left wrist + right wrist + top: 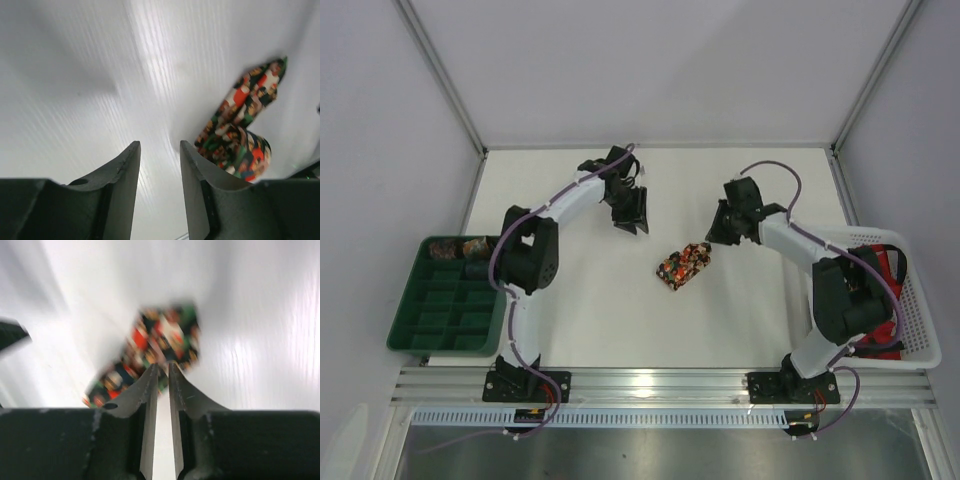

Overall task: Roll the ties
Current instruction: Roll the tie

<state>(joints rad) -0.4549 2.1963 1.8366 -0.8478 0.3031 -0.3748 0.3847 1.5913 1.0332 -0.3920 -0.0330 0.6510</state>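
Note:
One of the ties (683,266) lies as a small patterned bundle in the middle of the white table. In the left wrist view the tie (240,130) shows a rolled part near the camera and a loose pointed end farther away. My left gripper (630,215) hovers to the tie's upper left, apart from it. Its jaws (160,150) are open with only table between them. My right gripper (720,235) is just right of the bundle. Its fingers (163,367) stand a narrow gap apart, with the blurred tie (160,337) just beyond their tips and nothing between them.
A green compartment tray (405,320) sits at the left table edge with rolled ties (445,247) in its back cells. A white mesh basket (920,330) at the right edge holds dark and red fabric (892,262). Frame posts rise at the back corners.

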